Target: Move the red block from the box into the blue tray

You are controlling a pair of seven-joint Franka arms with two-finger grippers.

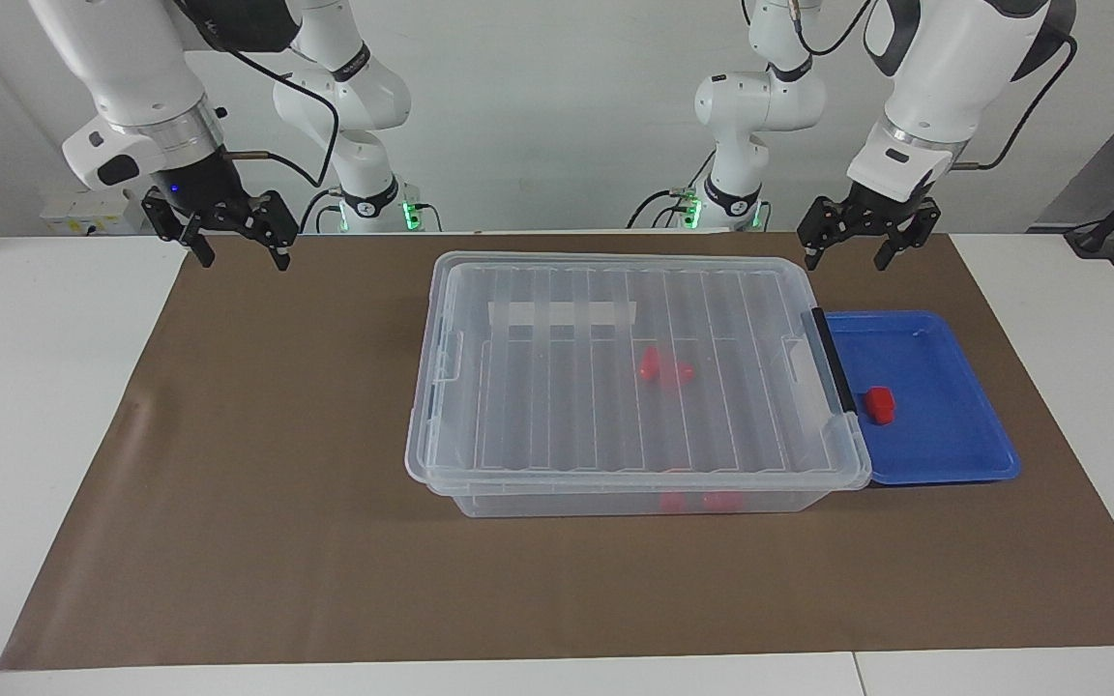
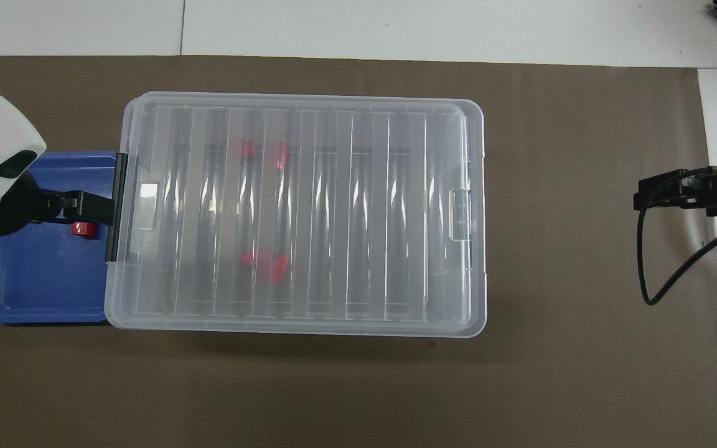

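One clear box (image 1: 615,377) with its lid on stands on the table (image 1: 228,483). One blue tray (image 1: 944,454) lies just beside it. One red block (image 1: 880,404) sits in the tray. Four more red pieces show through the box: two together (image 2: 263,264) nearer the robots, two (image 2: 259,151) farther from them. Two hands are up: the left hand (image 1: 859,249) and the right hand (image 1: 236,246).

My red block (image 1: 880,404) lies loose in the blue tray (image 1: 953,464), near the box (image 1: 634,377); the shallow tray is tucked against the handle end of that clear box, whose ribbed lid is on
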